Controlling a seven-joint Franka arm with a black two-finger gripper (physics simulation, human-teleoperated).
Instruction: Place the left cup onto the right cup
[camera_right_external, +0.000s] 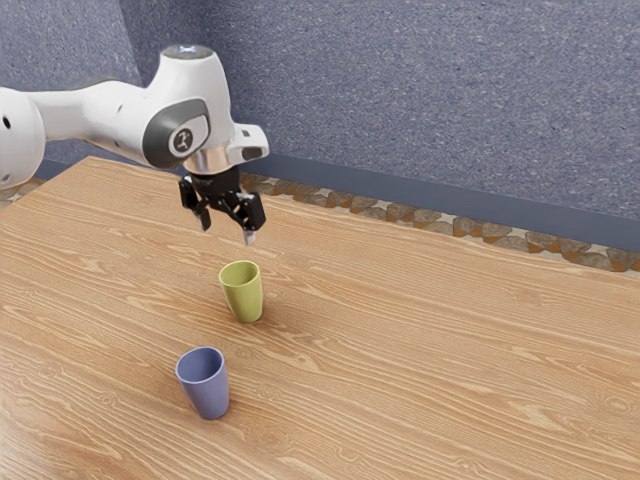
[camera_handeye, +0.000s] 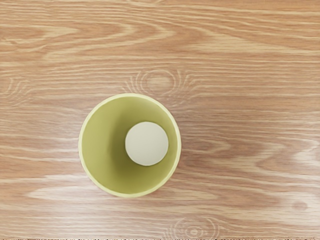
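Observation:
A yellow-green cup (camera_right_external: 242, 290) stands upright on the wooden table (camera_right_external: 420, 340). My black gripper (camera_right_external: 228, 232) hangs open a short way above it, slightly to the exterior view's left, with nothing between its fingers. The wrist view looks straight down into the same yellow-green cup (camera_handeye: 129, 145), whose mouth and pale bottom show. A blue-purple cup (camera_right_external: 203, 382) stands upright nearer the table's front edge, below and to the exterior view's left of the green one, well apart from the gripper.
Bare wood grain (camera_handeye: 240, 75) surrounds the green cup. A grey wall with a pebble strip (camera_right_external: 450, 222) runs behind the table's far edge. Open tabletop stretches to the exterior view's right.

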